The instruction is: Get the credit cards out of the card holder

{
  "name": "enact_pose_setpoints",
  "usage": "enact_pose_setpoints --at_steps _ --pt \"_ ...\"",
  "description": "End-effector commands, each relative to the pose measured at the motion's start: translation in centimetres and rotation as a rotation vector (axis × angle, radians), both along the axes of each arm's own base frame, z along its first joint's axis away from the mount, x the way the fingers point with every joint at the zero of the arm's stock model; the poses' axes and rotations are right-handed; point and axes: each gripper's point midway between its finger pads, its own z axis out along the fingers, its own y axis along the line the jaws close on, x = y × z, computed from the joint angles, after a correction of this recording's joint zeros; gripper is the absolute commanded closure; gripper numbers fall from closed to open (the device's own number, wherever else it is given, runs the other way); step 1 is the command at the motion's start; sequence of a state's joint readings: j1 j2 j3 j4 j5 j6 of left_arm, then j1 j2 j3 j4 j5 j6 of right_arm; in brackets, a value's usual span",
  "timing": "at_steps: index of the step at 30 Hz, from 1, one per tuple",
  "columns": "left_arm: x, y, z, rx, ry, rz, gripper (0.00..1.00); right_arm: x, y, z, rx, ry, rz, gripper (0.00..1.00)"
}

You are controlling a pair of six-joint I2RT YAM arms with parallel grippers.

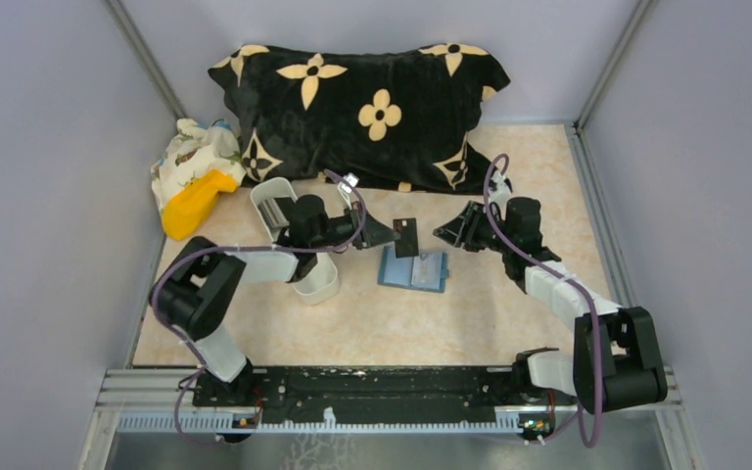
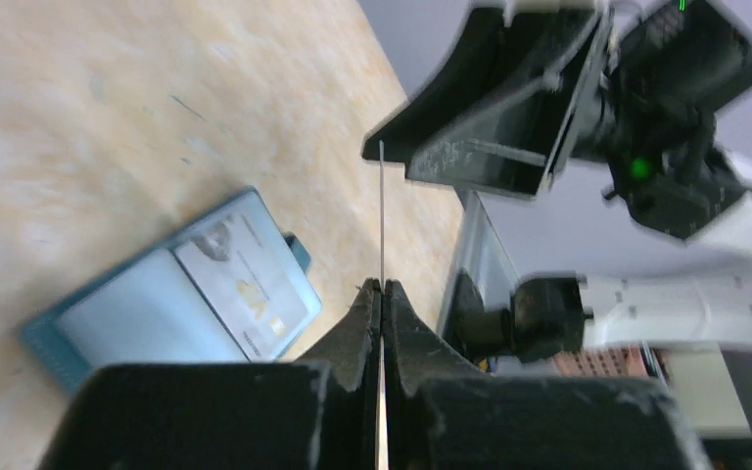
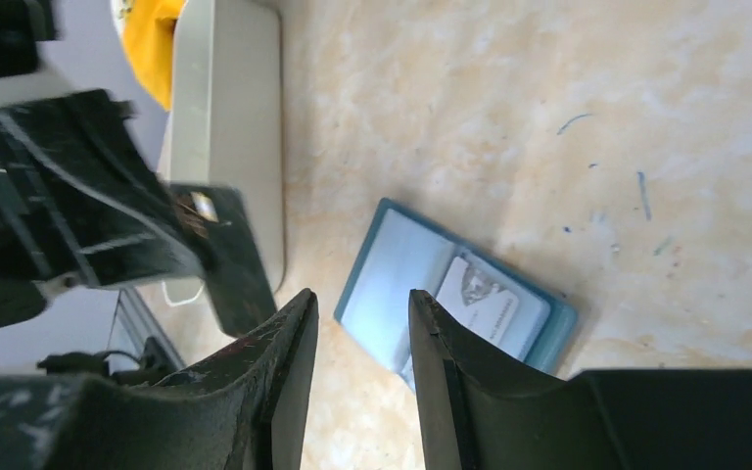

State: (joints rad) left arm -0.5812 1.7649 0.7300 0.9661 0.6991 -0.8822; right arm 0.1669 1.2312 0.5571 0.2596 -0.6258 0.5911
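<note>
**One card held aloft, one left in the holder below the free gripper**

On the table (image 1: 509, 313), the long white tray (image 1: 321, 284) is seen left of centre in the overhead view, lying beneath the left arm. The card holder (image 1: 413, 269) is laid open and flat at the centre of that view, its two halves side by side and its long axis running roughly left to right across the frame.

The left gripper (image 1: 395, 233) is clamped on a dark card (image 1: 407, 236), which is held flat just above the holder's upper border; in the left wrist view that card is reduced to a thin line rising from between the pressed fingers. The right gripper (image 1: 446, 233) is set opposite, just right of the held card, with its jaws parted and nothing between them.

A pale card (image 3: 494, 308) is seen tucked in the holder's right half. In the overhead view it lies just below and slightly left of the right gripper, and on the far side of the holder from the left one. The right arm is therefore judged the nearer and the free one for that card, while the tray to the left is judged the likely place for the dark card to be set down.
</note>
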Motion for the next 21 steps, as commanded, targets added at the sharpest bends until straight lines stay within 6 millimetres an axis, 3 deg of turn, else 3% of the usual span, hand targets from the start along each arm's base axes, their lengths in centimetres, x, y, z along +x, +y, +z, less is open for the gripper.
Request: enact_pose_setpoints --at_steps 1,5,12,21 --pt "4.5 3.6 0.6 0.211 0.032 0.304 1.00 1.4 -1.4 -1.0 -0.063 -0.033 -0.087 0.60" --pt "6.7 8.7 -0.3 0.341 0.144 0.476 1.00 0.9 -1.2 -2.9 -0.048 0.001 -0.072 0.60" --pt "9.6 17.8 1.6 0.428 0.220 0.798 1.00 0.5 -0.3 -4.9 -0.011 0.046 -0.023 0.60" --pt "11.6 25.6 2.8 0.445 0.289 0.978 1.00 0.2 0.4 -5.0 0.032 0.040 0.015 0.61"
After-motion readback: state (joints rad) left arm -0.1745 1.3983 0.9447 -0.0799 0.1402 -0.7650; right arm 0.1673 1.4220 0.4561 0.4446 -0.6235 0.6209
